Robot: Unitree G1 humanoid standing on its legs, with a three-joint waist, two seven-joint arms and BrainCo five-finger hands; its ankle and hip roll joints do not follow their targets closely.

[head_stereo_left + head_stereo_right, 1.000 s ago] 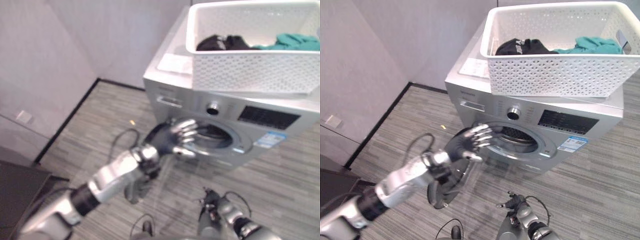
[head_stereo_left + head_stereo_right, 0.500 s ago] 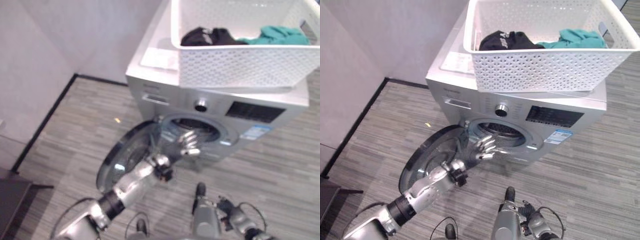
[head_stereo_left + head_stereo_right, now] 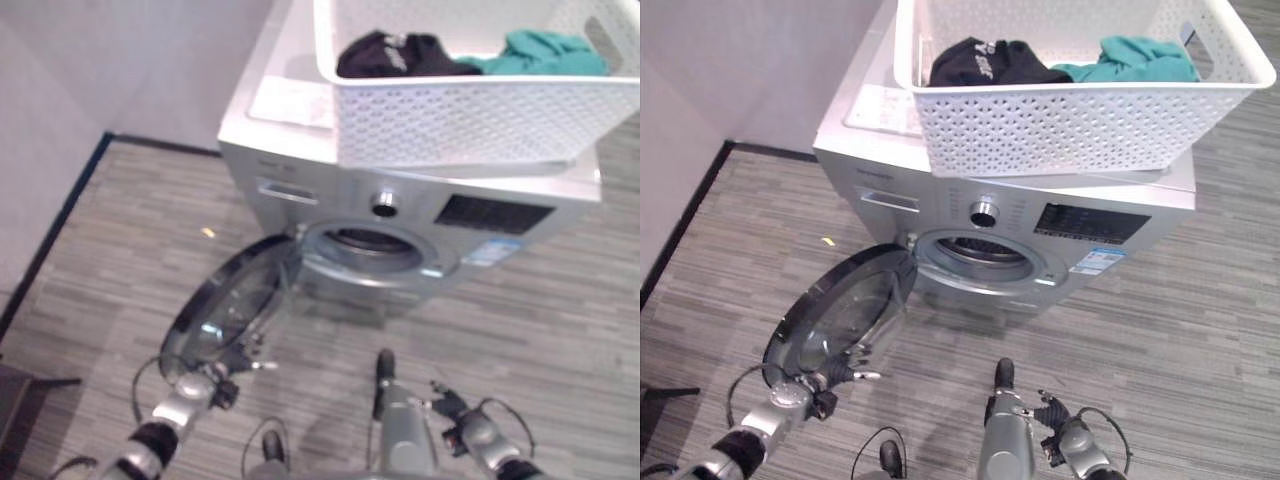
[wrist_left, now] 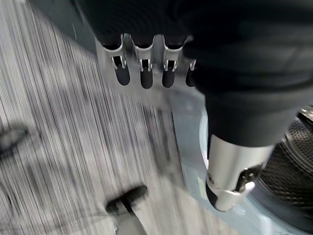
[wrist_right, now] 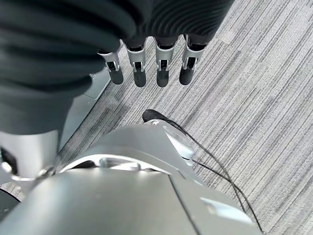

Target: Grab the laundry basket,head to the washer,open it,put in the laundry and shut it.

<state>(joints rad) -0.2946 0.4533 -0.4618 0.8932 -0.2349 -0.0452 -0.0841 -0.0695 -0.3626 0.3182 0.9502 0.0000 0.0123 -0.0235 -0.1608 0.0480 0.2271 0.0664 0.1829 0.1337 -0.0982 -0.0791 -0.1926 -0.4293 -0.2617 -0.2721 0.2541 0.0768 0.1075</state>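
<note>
We have the door [image 3: 840,310] open and the basket [image 3: 1080,120] on the washer [image 3: 940,190]; both hands [image 4: 146,73] [image 5: 146,68] relaxed (empty). Loading clothes [image 3: 985,62] and shutting remain.

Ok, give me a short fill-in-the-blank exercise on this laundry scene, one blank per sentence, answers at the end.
1. The white laundry basket sits on top of the ____.
2. The washer's round door is ____.
3. In the basket, beside the black garment, lies a ____ one.
4. The left hand hangs low beside the open door, holding ____.

Answers: washer; open; green; nothing
</note>
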